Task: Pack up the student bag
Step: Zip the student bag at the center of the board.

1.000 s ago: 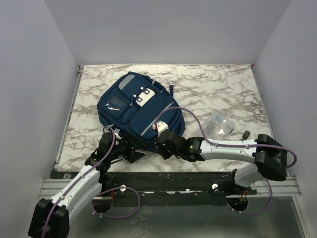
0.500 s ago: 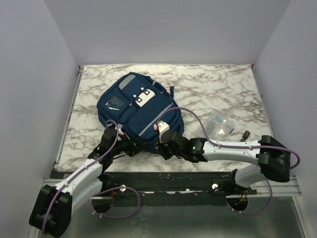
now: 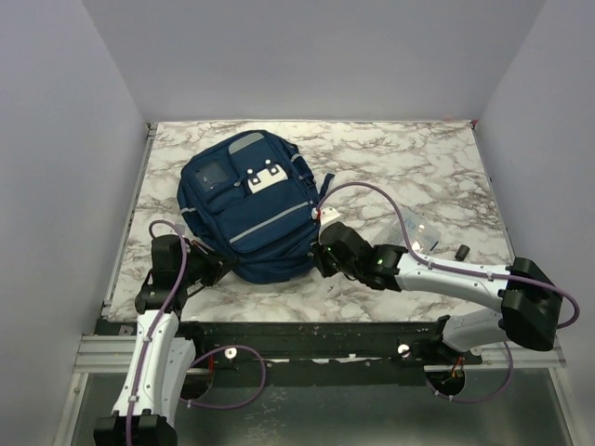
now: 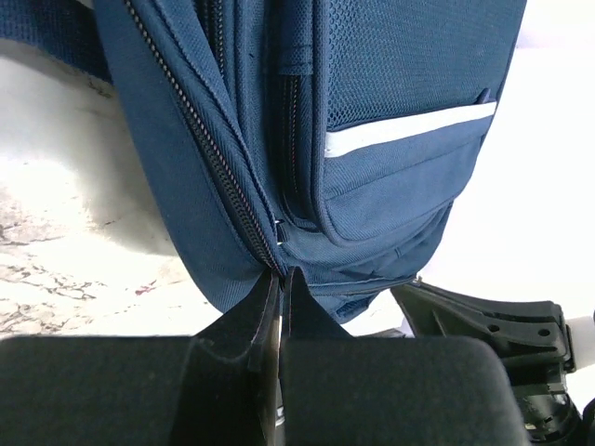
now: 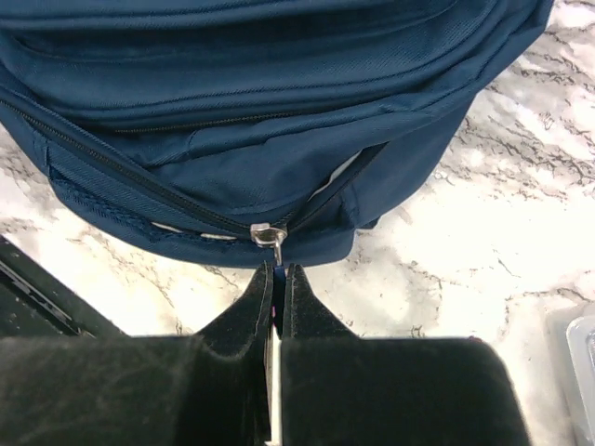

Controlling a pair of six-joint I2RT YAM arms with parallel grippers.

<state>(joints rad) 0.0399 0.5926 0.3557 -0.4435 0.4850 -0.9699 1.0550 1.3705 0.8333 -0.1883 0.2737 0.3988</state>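
Observation:
The student bag [image 3: 246, 209], a navy backpack with pale stripes and white clips, lies front side up on the marble table. My left gripper [image 3: 218, 268] is at its near-left edge. In the left wrist view the fingertips [image 4: 280, 275] are shut on the fabric where the zipper track [image 4: 200, 130] runs between them. My right gripper [image 3: 324, 253] is at the bag's near-right corner. It is shut on the blue pull tab [image 5: 279, 275] that hangs from the silver zipper slider [image 5: 268, 233]. Beyond the slider the zipper gapes a little.
A clear plastic pouch [image 3: 417, 233] lies right of the bag, behind the right arm, and a small black item [image 3: 462, 251] sits beside it. The pouch corner [image 5: 578, 346] shows at the right wrist view's edge. Walls stand close on three sides of the table [image 3: 400, 163].
The left gripper has shut on the bag's zipper edge and its arm has swung left. The bag has turned and slid left. The right gripper has moved right and back, still holding the pull tab.

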